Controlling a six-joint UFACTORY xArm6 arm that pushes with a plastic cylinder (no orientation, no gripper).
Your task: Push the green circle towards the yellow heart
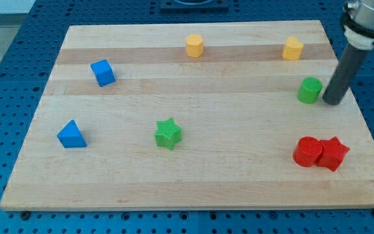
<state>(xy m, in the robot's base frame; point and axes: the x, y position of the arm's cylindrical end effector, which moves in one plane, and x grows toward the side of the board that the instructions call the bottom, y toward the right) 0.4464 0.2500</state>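
The green circle (310, 90) stands near the right edge of the wooden board (193, 182). The yellow heart (293, 48) sits above it and slightly to the left, near the board's top edge. My tip (333, 102) rests on the board just to the right of the green circle and slightly lower, very close to it; I cannot tell whether they touch. The dark rod rises from the tip towards the view's top right.
A yellow hexagon (195, 45) sits at top centre. A blue cube (102, 73) and a blue triangle (71, 134) lie on the left. A green star (168, 133) is near the middle. A red circle (308, 151) and a red star (333, 154) touch at lower right.
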